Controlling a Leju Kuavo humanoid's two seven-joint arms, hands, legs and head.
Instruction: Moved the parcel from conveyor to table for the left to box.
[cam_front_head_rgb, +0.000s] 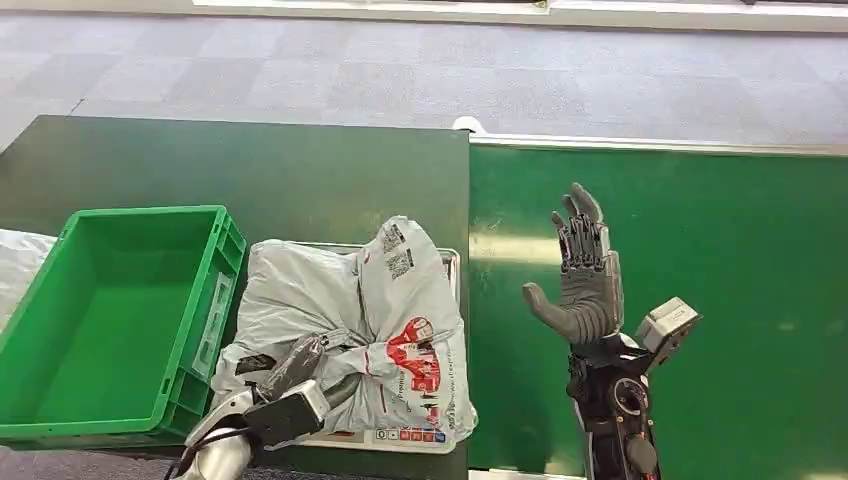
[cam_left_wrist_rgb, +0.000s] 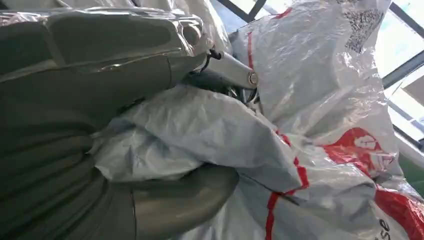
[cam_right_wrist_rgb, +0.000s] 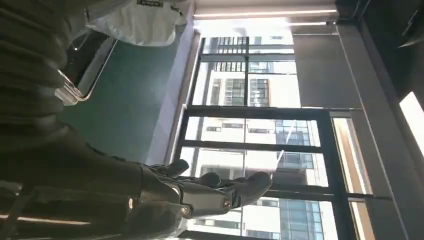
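One parcel (cam_front_head_rgb: 345, 315) in left hand (cam_front_head_rgb: 300, 365).

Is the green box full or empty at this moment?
Empty: the green box shows a bare floor inside, and the parcel lies beside it on the table.

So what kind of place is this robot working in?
Most likely a parcel-sorting or logistics test station inside an office-style building. A green conveyor belt runs beside a dark table carrying a green crate and a grey courier parcel, and large windows face other buildings.
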